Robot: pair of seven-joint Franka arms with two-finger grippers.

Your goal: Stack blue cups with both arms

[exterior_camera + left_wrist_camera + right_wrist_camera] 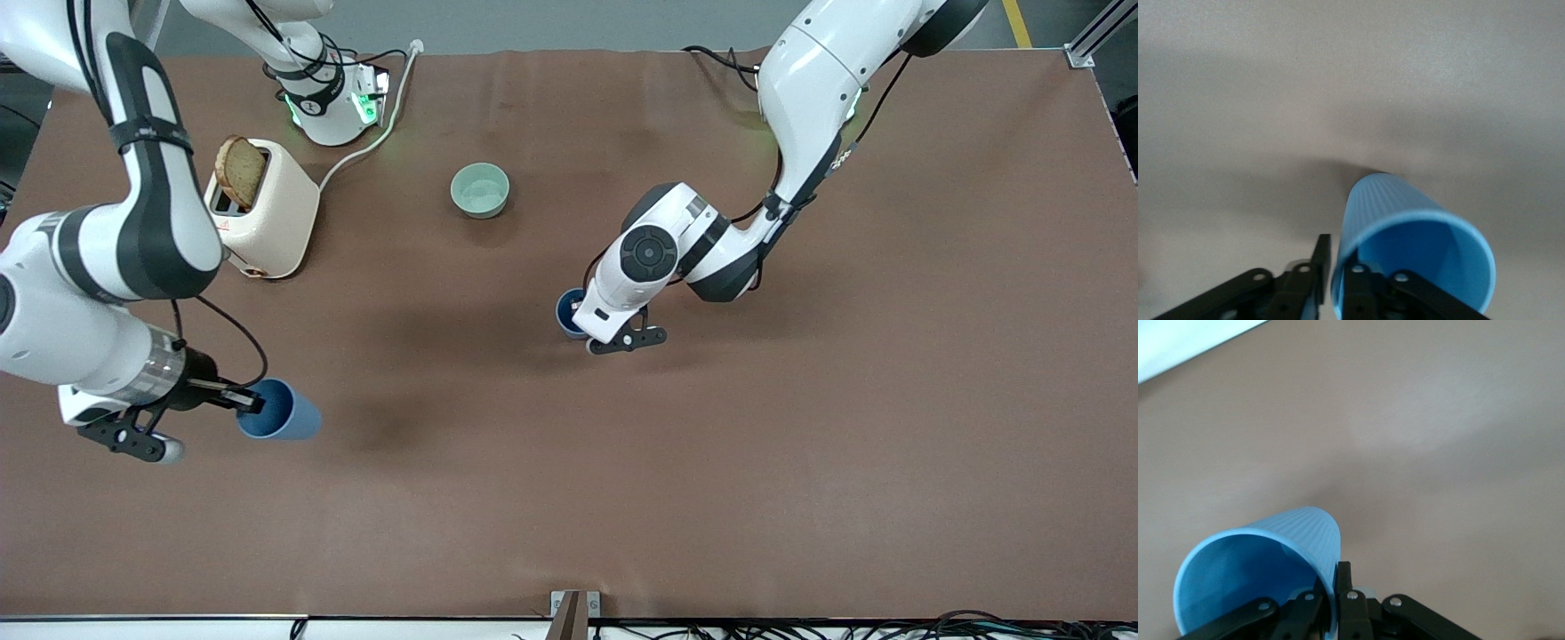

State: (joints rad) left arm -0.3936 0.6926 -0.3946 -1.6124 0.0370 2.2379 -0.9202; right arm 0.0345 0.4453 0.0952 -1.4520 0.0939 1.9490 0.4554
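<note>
My right gripper (249,403) is shut on the rim wall of one blue cup (283,412), one finger inside and one outside. It holds the cup about upright above the table, near the right arm's end. In the right wrist view that cup (1265,563) sits against my right gripper (1338,590). My left gripper (582,324) is shut on the rim of the other blue cup (566,311), mid-table and mostly hidden under the hand. In the left wrist view this cup (1418,243) has its wall pinched in my left gripper (1338,273). I cannot tell whether it touches the table.
A cream toaster (267,209) with a slice of bread (240,171) stands near the right arm's base, its white cable (373,142) running toward the base. A pale green bowl (480,190) sits farther from the front camera than the left gripper's cup.
</note>
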